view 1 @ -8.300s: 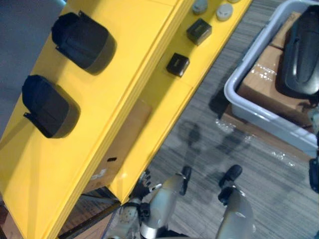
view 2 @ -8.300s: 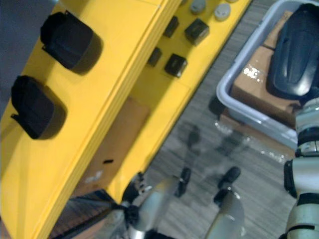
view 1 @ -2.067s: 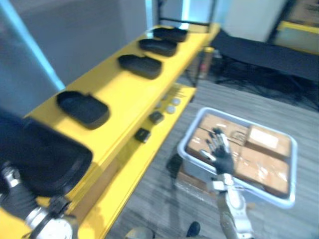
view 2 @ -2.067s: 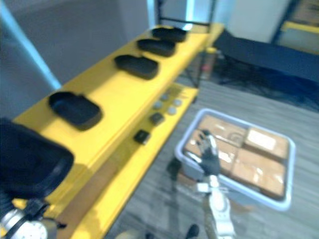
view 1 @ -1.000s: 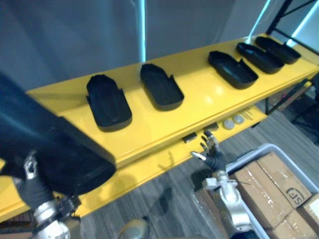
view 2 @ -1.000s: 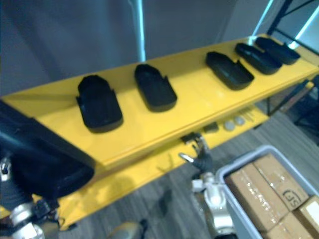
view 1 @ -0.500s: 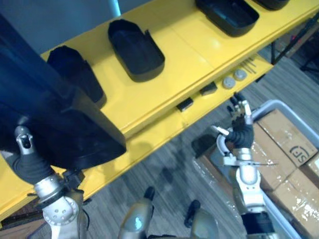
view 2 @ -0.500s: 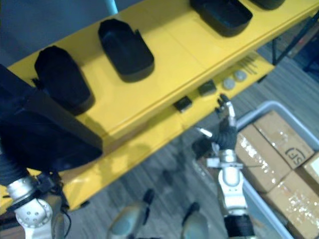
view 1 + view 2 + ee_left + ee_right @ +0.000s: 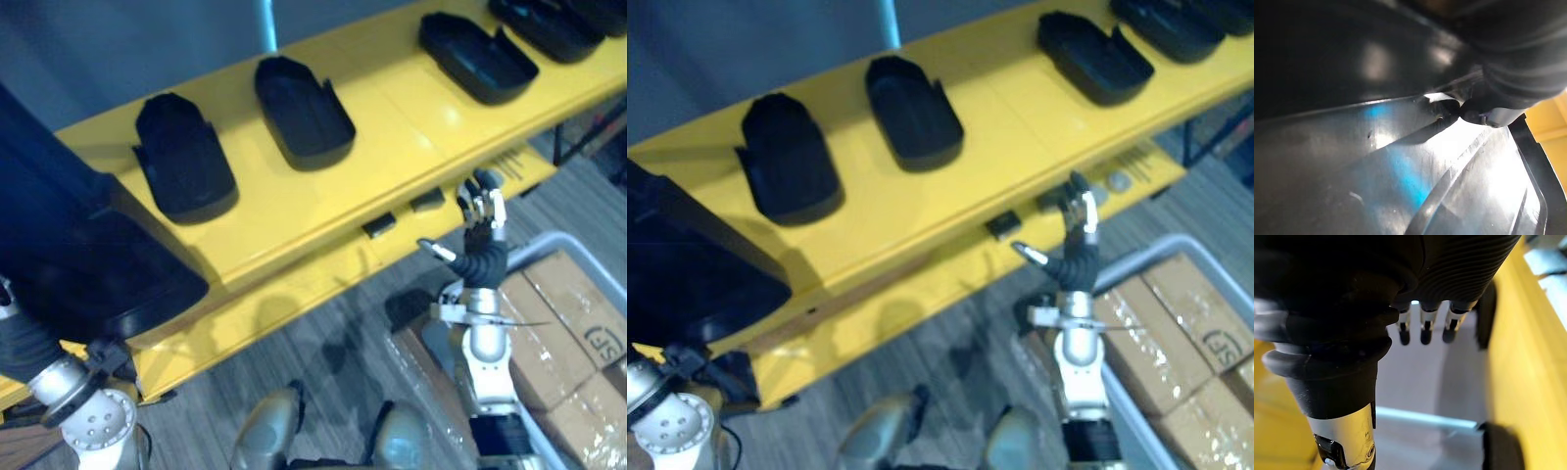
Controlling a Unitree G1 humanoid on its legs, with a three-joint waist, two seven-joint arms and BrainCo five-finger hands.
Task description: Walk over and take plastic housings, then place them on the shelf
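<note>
Shelf [image 9: 392, 127]: yellow, slanting lower left to upper right.
Carried housing [image 9: 78, 255]: black, left edge, over the shelf's near end, on the left hand [image 9: 24, 338]; grip cannot be told.
Crate [image 9: 558, 238]: grey, lower right, holds cardboard boxes [image 9: 578, 304].
Shelved housings [image 9: 186, 171]: lie crosswise; free spot likely left of them, under the carried one.
Right hand [image 9: 482, 259]: empty, fingers straight, spread.
</note>
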